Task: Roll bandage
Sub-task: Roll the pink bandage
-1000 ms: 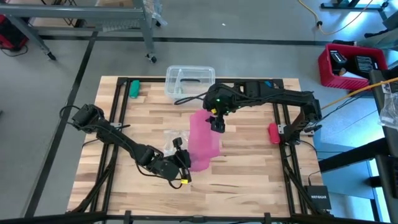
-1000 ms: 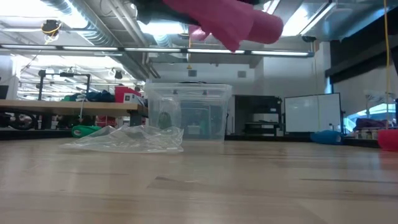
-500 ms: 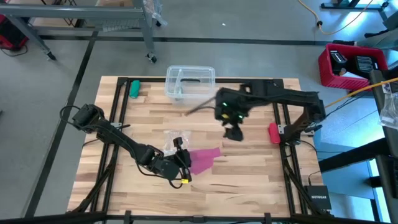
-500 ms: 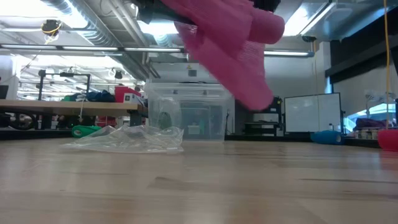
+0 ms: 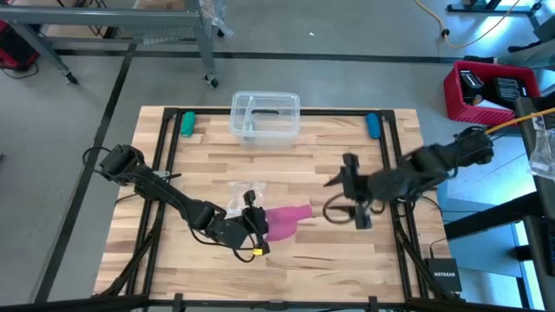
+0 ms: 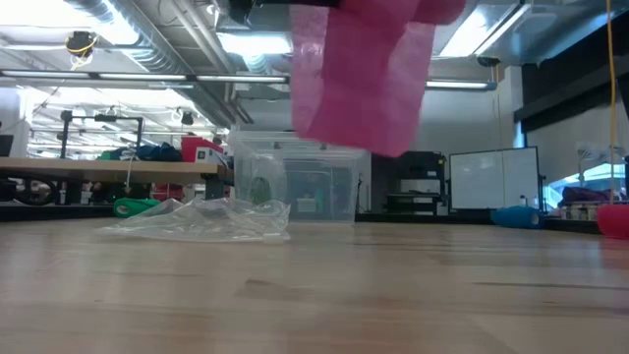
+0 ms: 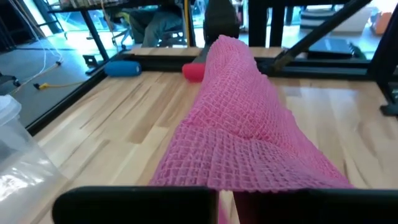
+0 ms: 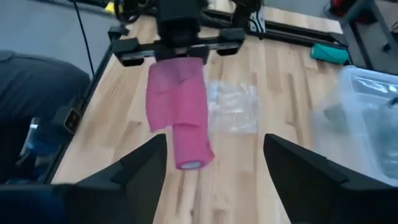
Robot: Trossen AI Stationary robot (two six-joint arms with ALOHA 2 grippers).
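Workshop floor all round, and your surface is a pale wooden table [image 5: 286,260] with black rails along its sides. Starting at the left: a green cylinder [image 5: 186,122] lies at the far left corner, untouched. Your left gripper [image 5: 253,224] is raised near the front of the table, its fingers clamped on one end of the bandage [image 5: 284,220], and the crumpled clear plastic wrapper [image 5: 241,196] lies just beside it. From the low view the pink strip [image 6: 362,74] hangs loose in the air, clear of the wood; the right wrist view shows a rolled end [image 8: 189,147] at the free end, with flat strip between it and the clamp. So by my reading you're mid-roll, the winding far from finished. Behind, a clear plastic tub [image 5: 265,113] stands at the far edge. Moving right: your right gripper [image 5: 355,192] hovers well apart from the bandage, fingers spread wide, holding nothing. Next move, I'd say: bring that right gripper in to the rolled end and grip it squarely before you turn. A blue cylinder [image 5: 373,125] rests at the far right corner.
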